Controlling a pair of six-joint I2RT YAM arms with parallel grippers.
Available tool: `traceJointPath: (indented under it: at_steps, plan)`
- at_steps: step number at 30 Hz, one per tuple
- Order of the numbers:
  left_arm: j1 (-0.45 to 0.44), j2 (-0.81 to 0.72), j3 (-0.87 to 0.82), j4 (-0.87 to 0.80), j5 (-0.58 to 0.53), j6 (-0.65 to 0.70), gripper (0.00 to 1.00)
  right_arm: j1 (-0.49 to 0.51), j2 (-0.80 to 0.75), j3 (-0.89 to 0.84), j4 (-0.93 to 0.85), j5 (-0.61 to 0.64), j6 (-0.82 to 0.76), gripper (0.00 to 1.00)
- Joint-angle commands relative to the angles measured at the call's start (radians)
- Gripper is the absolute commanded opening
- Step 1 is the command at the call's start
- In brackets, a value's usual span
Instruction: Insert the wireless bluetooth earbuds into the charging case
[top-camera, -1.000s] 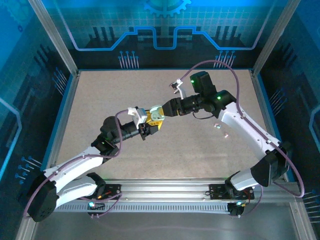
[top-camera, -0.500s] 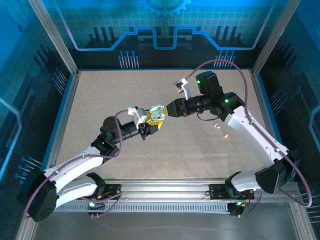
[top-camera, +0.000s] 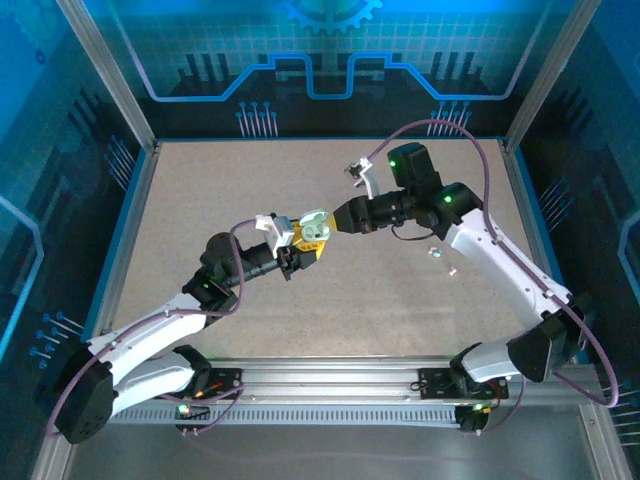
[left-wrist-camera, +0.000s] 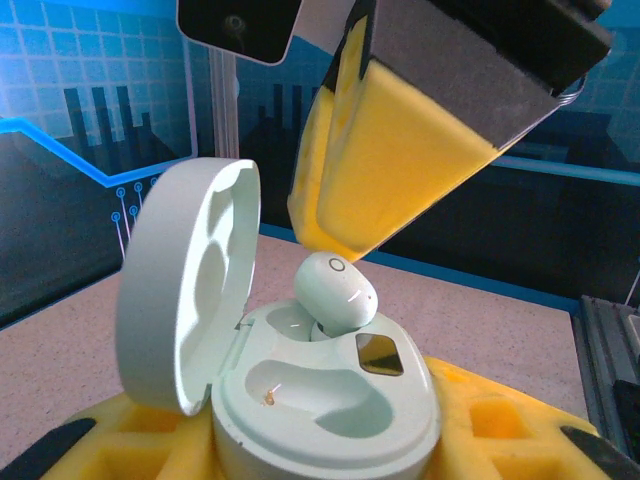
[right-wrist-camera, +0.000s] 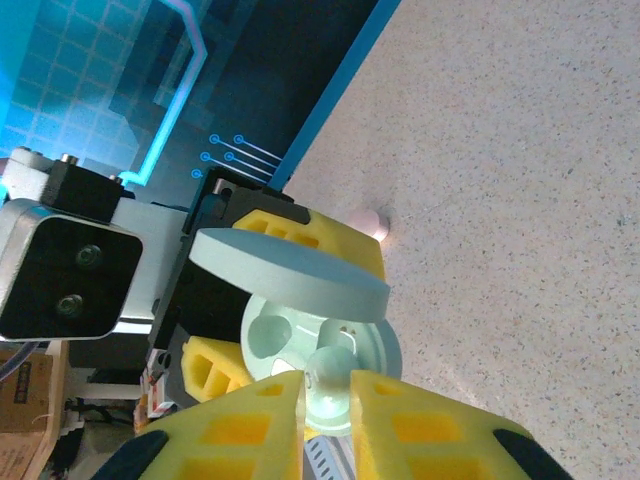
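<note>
My left gripper (top-camera: 310, 240) is shut on the pale green charging case (left-wrist-camera: 330, 400), which it holds off the table with the lid (left-wrist-camera: 185, 285) swung open. One earbud (left-wrist-camera: 336, 290) sits tilted in the far slot, partly in. The near slot (left-wrist-camera: 320, 385) is bare. My right gripper (right-wrist-camera: 328, 400) is part shut at that earbud (right-wrist-camera: 328, 385), the tips of its yellow pads (right-wrist-camera: 260, 425) just at the earbud's top, right above the case (right-wrist-camera: 285, 330). From above, both grippers meet at the case (top-camera: 314, 225) near mid-table, the right gripper (top-camera: 336, 221) coming in from the right.
Two tiny pale pieces (top-camera: 433, 252) (top-camera: 452, 269) lie on the speckled table (top-camera: 220, 190) under the right forearm. A small pinkish-white object (right-wrist-camera: 372, 221) rests on the table beyond the left gripper. Metal frame rails (top-camera: 330, 385) border the table.
The right jaws have closed in on the earbud. The right wrist drew back slightly, then returned to the case. The left arm and the case stayed still.
</note>
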Motion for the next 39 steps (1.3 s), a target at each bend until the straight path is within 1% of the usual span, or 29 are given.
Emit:
traceJointPath:
  at_steps: [1,7,12,15,18,21,23,26,29,31,33,34,35,36,37,39]
  plan:
    - [-0.006,-0.008,0.026,0.02,0.011,0.006,0.34,0.01,0.022,0.016,-0.002,-0.032,0.002,0.2]
    - [-0.007,-0.01,0.028,0.019,0.011,0.008,0.34,0.023,0.037,0.028,0.016,-0.049,-0.002,0.21]
    - [-0.007,-0.011,0.027,0.018,0.011,0.01,0.34,0.02,0.036,0.037,-0.019,-0.017,-0.022,0.23]
    - [-0.006,-0.012,0.026,0.021,0.01,0.011,0.34,0.018,0.031,0.043,-0.039,0.012,-0.031,0.27]
    - [-0.006,-0.011,0.026,0.023,0.01,0.01,0.34,0.016,0.028,0.044,-0.047,0.033,-0.036,0.29]
    - [-0.006,-0.012,0.027,0.022,0.008,0.01,0.34,0.016,0.028,0.049,-0.043,0.006,-0.037,0.31]
    - [-0.007,-0.016,0.026,0.016,0.003,0.015,0.34,0.015,0.005,0.045,-0.033,0.016,-0.039,0.32]
    - [-0.007,-0.025,0.021,0.0,-0.02,0.021,0.34,-0.008,-0.06,0.021,-0.001,0.042,-0.048,0.37]
    - [-0.007,-0.03,0.015,-0.003,-0.035,0.026,0.34,-0.07,-0.144,-0.024,0.009,0.113,-0.068,0.37]
    - [-0.006,-0.031,0.011,-0.005,-0.038,0.027,0.34,-0.156,-0.194,-0.09,0.0,0.198,-0.073,0.37]
    - [-0.007,-0.033,0.006,0.001,-0.04,0.023,0.34,-0.257,-0.217,-0.165,-0.029,0.325,-0.043,0.37]
    - [-0.006,-0.033,0.003,0.005,-0.039,0.022,0.34,-0.318,-0.207,-0.199,-0.061,0.384,-0.023,0.37]
    - [-0.007,-0.035,0.001,0.007,-0.04,0.021,0.34,-0.375,-0.188,-0.222,-0.087,0.41,-0.004,0.36]
    - [-0.006,-0.037,0.0,0.007,-0.04,0.02,0.34,-0.439,-0.154,-0.245,-0.106,0.41,0.001,0.36]
    - [-0.007,-0.039,-0.002,0.008,-0.041,0.018,0.34,-0.485,-0.114,-0.271,-0.11,0.412,-0.005,0.37]
    - [-0.007,-0.042,-0.006,0.014,-0.041,0.008,0.34,-0.545,-0.048,-0.304,-0.109,0.455,-0.012,0.37]
